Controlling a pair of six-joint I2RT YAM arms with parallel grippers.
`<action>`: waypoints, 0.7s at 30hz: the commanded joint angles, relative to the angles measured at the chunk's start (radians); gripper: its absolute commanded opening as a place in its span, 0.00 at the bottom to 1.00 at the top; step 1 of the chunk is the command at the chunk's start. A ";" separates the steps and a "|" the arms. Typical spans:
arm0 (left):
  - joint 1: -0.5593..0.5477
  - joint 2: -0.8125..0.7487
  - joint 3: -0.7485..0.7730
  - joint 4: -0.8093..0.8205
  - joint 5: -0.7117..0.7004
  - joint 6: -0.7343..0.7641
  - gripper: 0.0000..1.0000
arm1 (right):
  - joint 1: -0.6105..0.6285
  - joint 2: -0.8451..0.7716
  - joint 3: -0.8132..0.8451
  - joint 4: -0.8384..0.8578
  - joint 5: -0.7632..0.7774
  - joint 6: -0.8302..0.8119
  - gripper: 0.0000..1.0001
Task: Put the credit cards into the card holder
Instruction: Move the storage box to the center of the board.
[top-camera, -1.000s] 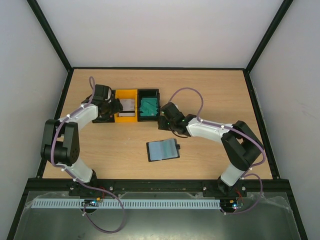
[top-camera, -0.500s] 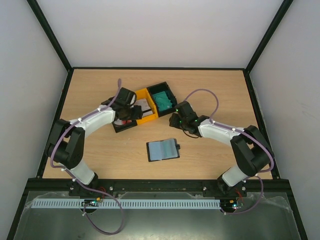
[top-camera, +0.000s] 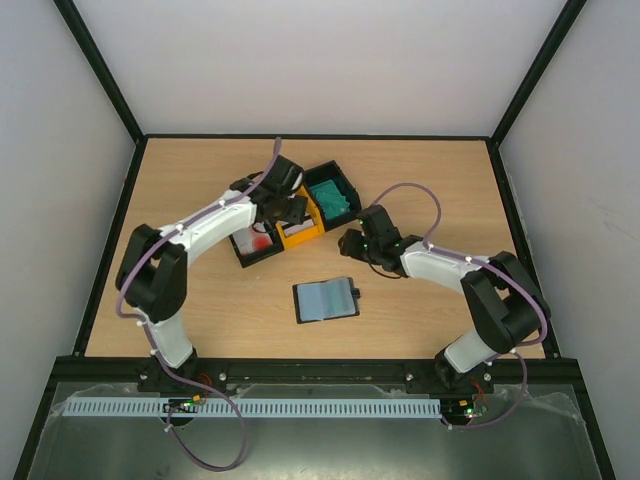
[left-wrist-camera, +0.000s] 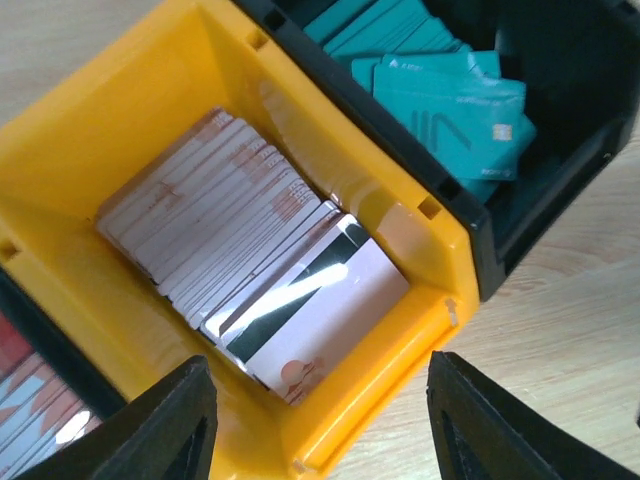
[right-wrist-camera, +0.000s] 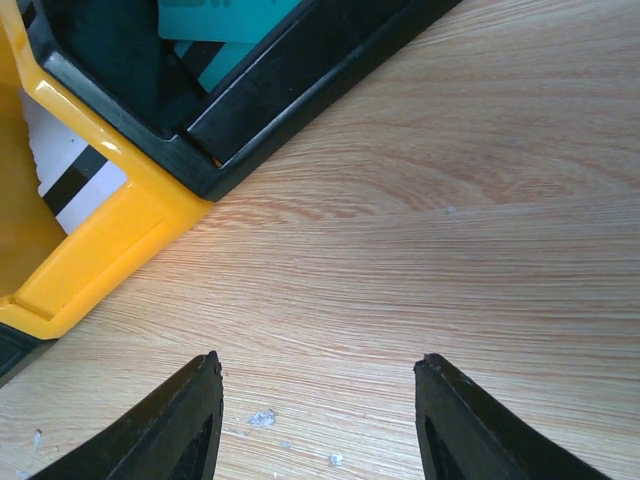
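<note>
White credit cards (left-wrist-camera: 300, 300) with a dark stripe stand packed in the yellow bin (left-wrist-camera: 420, 250). Teal credit cards (left-wrist-camera: 450, 100) fill the black bin beside it, and red-and-white ones (left-wrist-camera: 30, 400) show at the lower left. My left gripper (left-wrist-camera: 320, 370) hangs open over the yellow bin's near wall, its fingers either side of the card stack's end. The card holder (top-camera: 325, 299) lies open on the table, in front of both grippers. My right gripper (right-wrist-camera: 318, 358) is open over bare wood, just right of the bins (right-wrist-camera: 90, 260).
The three bins form one diagonal row (top-camera: 298, 228), the teal-card bin (top-camera: 332, 195) farthest back and the red-card bin (top-camera: 257, 245) nearest. A black frame (top-camera: 320, 137) edges the wooden table. The left arm (top-camera: 200, 235) reaches across from the left.
The bin row has swung from level to a diagonal and shifted right. My left gripper moved right with it, its jaws a little narrower. My right gripper backed off to the right.
</note>
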 joint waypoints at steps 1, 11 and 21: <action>0.002 0.106 0.073 -0.074 -0.002 0.094 0.56 | -0.002 0.026 -0.011 0.038 -0.025 -0.005 0.52; 0.042 0.295 0.187 -0.119 0.029 0.219 0.48 | -0.002 0.078 -0.018 0.091 -0.102 0.002 0.51; 0.081 0.369 0.220 -0.119 0.142 0.307 0.55 | 0.007 0.137 -0.004 0.155 -0.139 0.006 0.50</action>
